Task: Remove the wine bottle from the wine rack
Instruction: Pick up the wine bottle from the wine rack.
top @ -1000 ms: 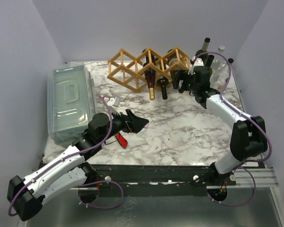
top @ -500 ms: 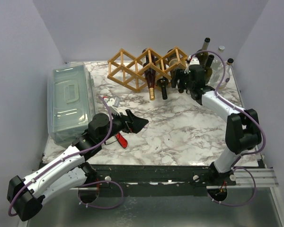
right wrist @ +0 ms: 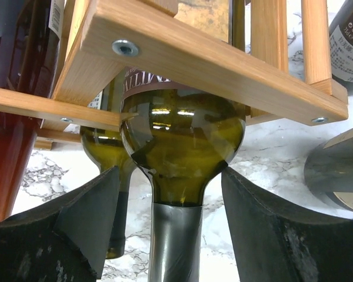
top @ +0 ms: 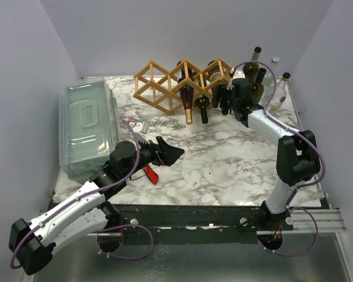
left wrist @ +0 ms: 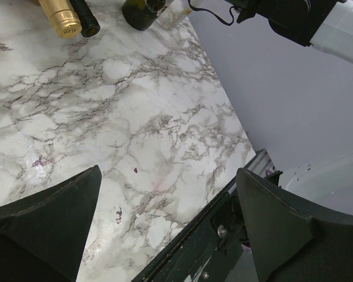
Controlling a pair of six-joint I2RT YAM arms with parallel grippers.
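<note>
The wine rack [right wrist: 212, 59] hides part of the wine bottle [right wrist: 182, 141].

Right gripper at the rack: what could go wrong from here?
The open right gripper straddles the neck of the olive-green glass bottle; closing on that smooth taper, it might slip. Pulling could drag the light wooden lattice rack, which also holds a dark red bottle. Standing bottles crowd the arm's right side.

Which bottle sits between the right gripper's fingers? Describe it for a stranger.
Find the wooden wine rack at the table's back, then its rightmost cell. The green wine bottle points its neck between the right gripper's fingers; grey foil, unlike its gold-capped neighbour.
</note>
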